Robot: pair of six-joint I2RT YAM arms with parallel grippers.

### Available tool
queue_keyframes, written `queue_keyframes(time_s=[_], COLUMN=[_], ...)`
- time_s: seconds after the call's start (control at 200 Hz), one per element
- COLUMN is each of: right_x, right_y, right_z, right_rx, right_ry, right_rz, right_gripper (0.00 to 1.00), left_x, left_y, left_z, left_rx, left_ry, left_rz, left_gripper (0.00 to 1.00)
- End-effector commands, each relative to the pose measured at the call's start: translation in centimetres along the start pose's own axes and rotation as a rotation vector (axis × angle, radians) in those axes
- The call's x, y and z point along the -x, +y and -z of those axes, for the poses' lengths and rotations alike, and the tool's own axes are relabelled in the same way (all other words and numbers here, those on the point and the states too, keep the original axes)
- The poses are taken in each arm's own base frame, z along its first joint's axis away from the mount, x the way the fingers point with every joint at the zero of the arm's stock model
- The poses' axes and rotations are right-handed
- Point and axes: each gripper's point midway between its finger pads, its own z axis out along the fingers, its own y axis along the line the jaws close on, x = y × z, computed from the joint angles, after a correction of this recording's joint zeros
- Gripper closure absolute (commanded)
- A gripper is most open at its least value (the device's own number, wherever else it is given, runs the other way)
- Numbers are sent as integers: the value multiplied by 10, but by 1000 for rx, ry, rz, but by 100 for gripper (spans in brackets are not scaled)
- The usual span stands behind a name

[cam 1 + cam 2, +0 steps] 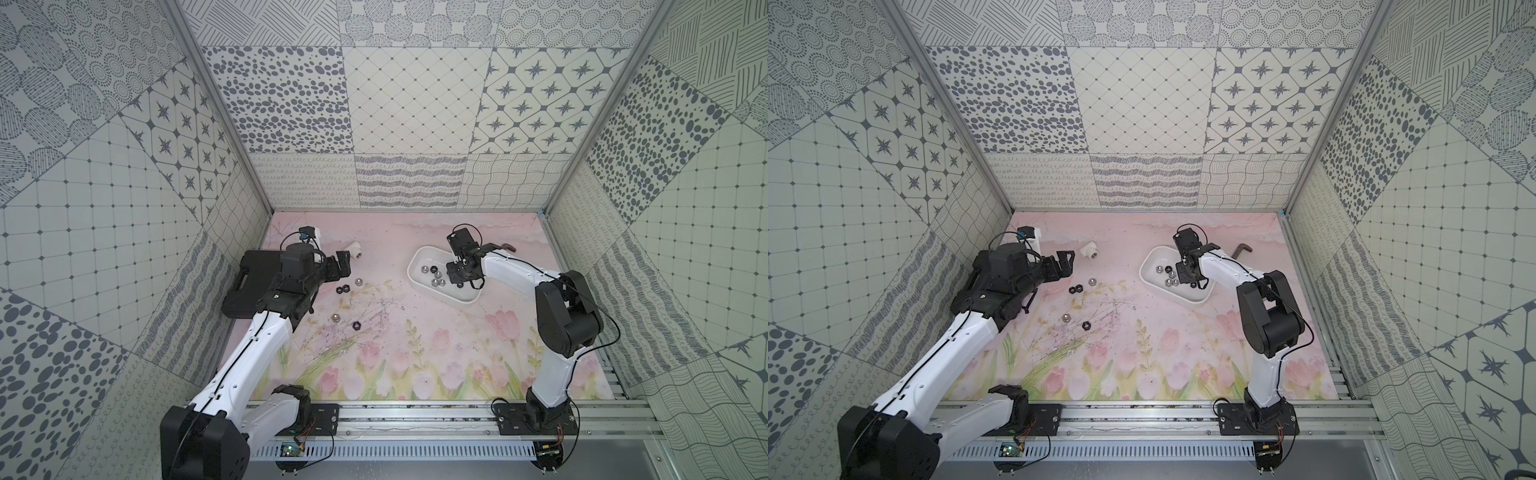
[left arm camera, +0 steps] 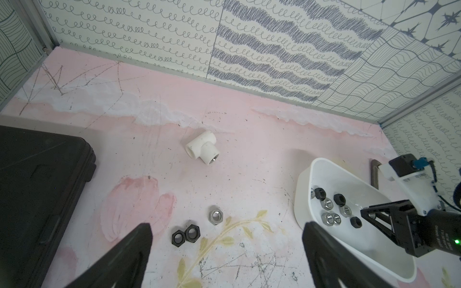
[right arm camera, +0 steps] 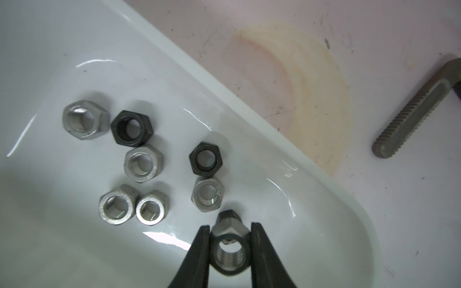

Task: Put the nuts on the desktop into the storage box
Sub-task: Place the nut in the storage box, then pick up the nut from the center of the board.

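Storage box [image 3: 74, 49] holds 8 nuts [image 3: 143, 163] near the right gripper's [image 3: 230, 227] clamped nut [image 3: 228, 233].

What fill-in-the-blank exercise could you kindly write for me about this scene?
1. The right gripper holds a silver nut over the white ___.
2. The left gripper has its jaws ___.
3. On the desktop, ___ nuts lie in view.
4. The two touching nuts there are ___ in colour.
Missing words: storage box; open; five; black.
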Motion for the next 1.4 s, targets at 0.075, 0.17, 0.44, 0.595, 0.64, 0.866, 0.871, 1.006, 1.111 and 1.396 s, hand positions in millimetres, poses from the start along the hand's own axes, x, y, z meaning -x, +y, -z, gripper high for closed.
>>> queue_keyframes(time_s=[0.075, 0.17, 0.44, 0.595, 0.64, 0.866, 0.871, 1.006, 1.111, 1.396], right_x=[4, 4, 20, 20, 20, 38, 39, 53, 53, -4], right_y=[-8, -8, -10, -9, -10, 5, 6, 60, 113, 254], right_z=[-15, -24, -30, -26, -23, 16, 17, 52, 73, 97], right_rx=[-31, -35, -33, -18, -18, 24, 26, 132, 226, 493], right_ry=[-16, -6, -23, -28, -33, -123, -126, -199, -232, -186], right_rz=[-20, -23, -31, -40, -43, -25, -22, 75, 178, 423], right_gripper=[81, 79, 70, 52, 48, 43, 43, 43, 42, 44], left_x=[5, 5, 3, 2, 2, 2, 2, 1, 2, 4], left_y=[-1, -1, 0, 2, 1, 1, 1, 1, 2, 1], left_z=[-1, 0, 0, 0, -1, -1, -1, 0, 2, 4], left_rx=[0, -1, 5, 10, 7, 6, 5, 6, 10, 11], left_ry=[-12, -13, -6, -7, -5, -5, -5, -3, -10, -14], left_rz=[-4, -5, -5, -5, -5, -2, -2, -1, 2, 8], left_gripper=[1, 1, 1, 1, 1, 1, 1, 1, 1, 1])
